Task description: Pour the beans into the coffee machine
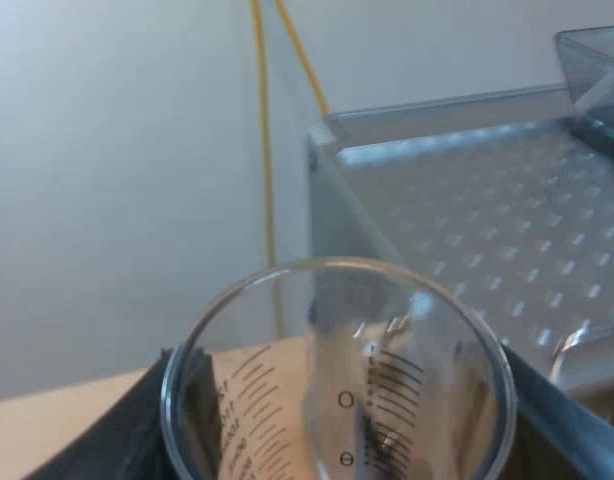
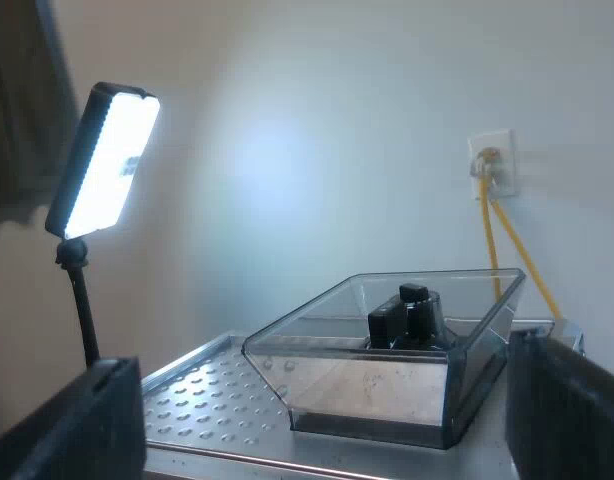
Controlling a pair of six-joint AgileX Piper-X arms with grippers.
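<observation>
Firmly between its fingers, my left pincer point(image 1: 339, 440) grips the measuring glass point(image 1: 337, 340), near a corner of the espresso machine point(image 1: 487, 220). My right pincer point(image 2: 322, 425) is wide, holding nothing, facing the open bean hopper point(image 2: 387, 375). A lit lamp point(image 2: 107, 160) and yellow cables point(image 2: 497, 240) are behind.

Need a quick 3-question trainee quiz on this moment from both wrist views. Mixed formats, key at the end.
1. True or false: the left claw grips the measuring glass.
2. What stands on the dimpled top of the espresso machine? A) mug B) bean hopper C) tamper
3. Fill in: the fingers of the right claw stand ___, with nothing between them.
Key: 1 true; 2 B; 3 open.
</observation>
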